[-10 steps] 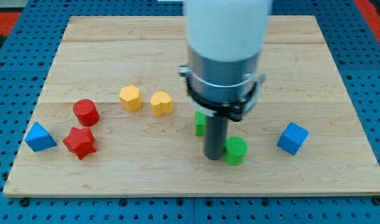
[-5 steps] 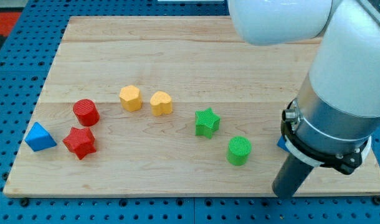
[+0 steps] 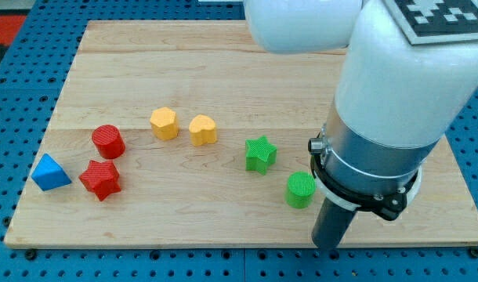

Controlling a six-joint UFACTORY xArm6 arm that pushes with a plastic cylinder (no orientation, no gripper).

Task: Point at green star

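The pale wooden board (image 3: pixel 223 63) is the only holder in view, lying on a blue pegboard surface (image 3: pixel 19 86), and 7 small plastic blocks sit on it in plain sight.

There are 2 green blocks: the green star block (image 3: pixel 259 153), just right of the board's middle, and a green cylinder block (image 3: pixel 301 189) near it, toward the view's bottom right, the 2 apart. There are 2 yellow blocks: a yellow hexagon-like block (image 3: pixel 164 123) and a yellow heart-like block (image 3: pixel 202 129), just beside each other, left of the star. There are 2 red blocks at the view's left: a red cylinder block (image 3: pixel 108 141) with a red star block (image 3: pixel 100 178) just below it. 1 blue triangular block (image 3: pixel 49 172) lies near the board's left edge, beside the red star.

My tip (image 3: pixel 327 246) is a plain dark rod with nothing to grasp or release. It stands near the board's bottom edge, just right of and below the green cylinder, not touching it, and well apart from the green star.
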